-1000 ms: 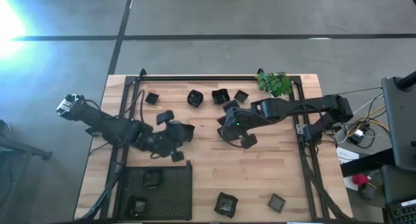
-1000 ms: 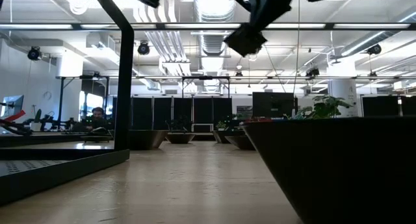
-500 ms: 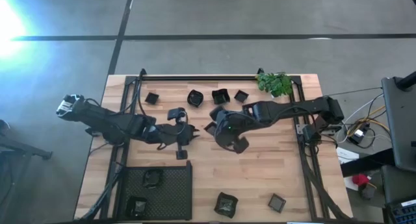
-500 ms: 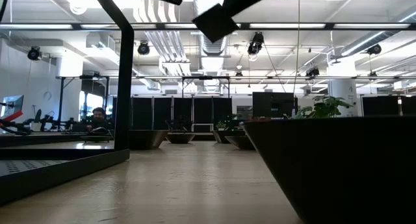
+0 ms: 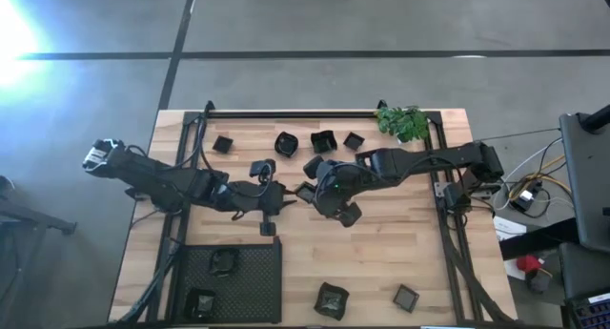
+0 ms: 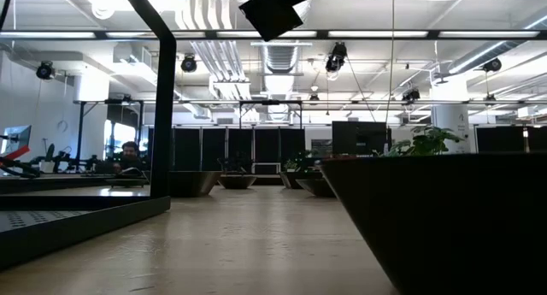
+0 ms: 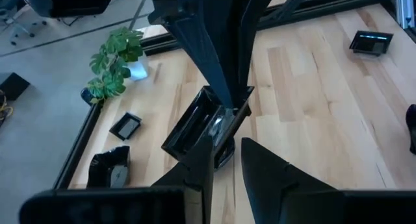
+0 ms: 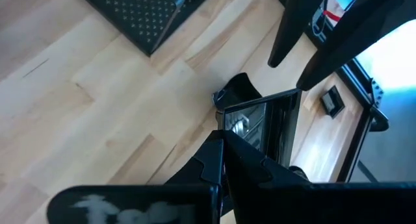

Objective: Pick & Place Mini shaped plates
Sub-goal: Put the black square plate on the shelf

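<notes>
Mid-table, right gripper (image 5: pixel 307 191) pinches a square mini plate (image 5: pixel 306 190) by its rim, lifted off the wood. Left gripper (image 5: pixel 286 195) meets it from the other side, fingers (image 7: pixel 214 160) spread w/ one at the plate's edge. More dishes (image 5: pixel 322 141) along far edge, two in mesh tray (image 5: pixel 250 281). No readable labels/writing.

the high view is evenly lit apart from a strong white glare (image 5: pixel 14 29) burning out the floor at its upper left corner. the bench (image 5: pixel 381 262) reads clearly, with only soft, short shadows. in the low view, rows of ceiling lights (image 6: pixel 282 34) shine bright, while a near dark plate (image 6: pixel 444 222) looms as an unlit silhouette. the wrist views are bright, their close foreground slightly soft.
</notes>
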Controlling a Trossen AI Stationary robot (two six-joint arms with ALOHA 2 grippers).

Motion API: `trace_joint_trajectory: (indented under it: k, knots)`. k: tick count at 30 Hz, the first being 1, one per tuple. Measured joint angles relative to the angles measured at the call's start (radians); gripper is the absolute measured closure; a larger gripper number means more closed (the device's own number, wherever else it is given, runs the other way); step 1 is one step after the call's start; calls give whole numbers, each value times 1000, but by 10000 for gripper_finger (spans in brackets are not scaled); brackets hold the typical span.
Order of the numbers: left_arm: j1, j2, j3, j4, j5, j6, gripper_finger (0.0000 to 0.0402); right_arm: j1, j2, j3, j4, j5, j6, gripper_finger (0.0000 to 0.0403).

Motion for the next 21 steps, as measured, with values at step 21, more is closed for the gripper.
trace_joint_trajectory:
  k: [21]
  knots:
    - [29,67,0,15,95,35,351,0,0,-2,28,-53,4,395]
